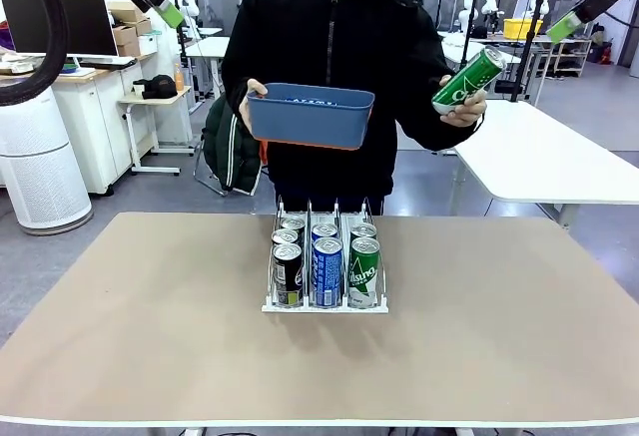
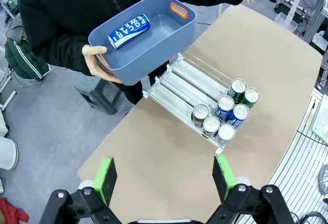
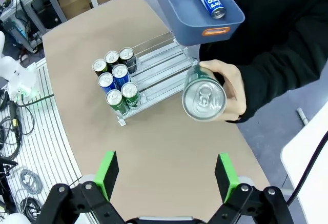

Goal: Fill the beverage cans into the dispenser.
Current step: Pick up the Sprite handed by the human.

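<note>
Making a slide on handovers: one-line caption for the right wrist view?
Open right claw hovers over the table as a person's hand holds out a green can; seven cans stand in the dispenser.

Bright, even indoor light falls from above; the table (image 1: pixel 120 336) carries just faint, soft shadows close under the cans (image 1: pixel 326 268), whose silver tops catch small glints. All three views are sharp, though both wrist views bend straight lines near their edges

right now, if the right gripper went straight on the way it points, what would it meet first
Probably the green can in the person's hand, just off the open right gripper's line; if it misses that, the table beside the dispenser. Depth is hard to judge.
</note>
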Controlling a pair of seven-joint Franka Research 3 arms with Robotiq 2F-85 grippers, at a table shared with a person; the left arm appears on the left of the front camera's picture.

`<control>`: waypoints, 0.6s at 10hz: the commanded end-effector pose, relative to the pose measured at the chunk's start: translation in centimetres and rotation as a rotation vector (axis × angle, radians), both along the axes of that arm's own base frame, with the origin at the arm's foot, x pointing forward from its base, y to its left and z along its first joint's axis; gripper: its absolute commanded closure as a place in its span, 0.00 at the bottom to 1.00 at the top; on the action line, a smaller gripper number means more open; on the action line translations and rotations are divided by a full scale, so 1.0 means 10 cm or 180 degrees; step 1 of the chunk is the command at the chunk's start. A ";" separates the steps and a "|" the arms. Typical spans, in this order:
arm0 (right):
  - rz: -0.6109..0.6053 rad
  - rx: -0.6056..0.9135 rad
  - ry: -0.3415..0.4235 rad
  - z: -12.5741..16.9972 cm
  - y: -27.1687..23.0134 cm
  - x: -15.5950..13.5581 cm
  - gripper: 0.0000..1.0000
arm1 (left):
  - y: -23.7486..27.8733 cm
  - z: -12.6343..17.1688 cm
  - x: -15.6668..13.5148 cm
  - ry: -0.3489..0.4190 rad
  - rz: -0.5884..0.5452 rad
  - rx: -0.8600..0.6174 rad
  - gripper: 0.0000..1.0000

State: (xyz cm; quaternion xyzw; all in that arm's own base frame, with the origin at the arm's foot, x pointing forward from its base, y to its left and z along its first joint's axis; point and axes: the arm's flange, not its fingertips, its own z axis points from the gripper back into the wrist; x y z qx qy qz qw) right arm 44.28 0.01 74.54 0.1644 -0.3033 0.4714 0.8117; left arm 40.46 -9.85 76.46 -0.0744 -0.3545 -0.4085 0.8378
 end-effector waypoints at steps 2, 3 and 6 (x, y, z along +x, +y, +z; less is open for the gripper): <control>-0.0186 -0.0057 -0.0054 -0.09 0.25 0.07 0.00 | 0.01 0.00 -0.01 0.0016 0.0003 0.0003 0.00; -0.0364 -0.0086 -0.0099 -0.12 0.36 0.10 0.00 | 0.01 0.00 -0.01 0.0016 0.0003 0.0003 0.00; -0.0506 -0.0165 -0.0037 -0.16 0.56 0.21 0.00 | 0.01 0.00 -0.01 0.0016 0.0003 0.0003 0.00</control>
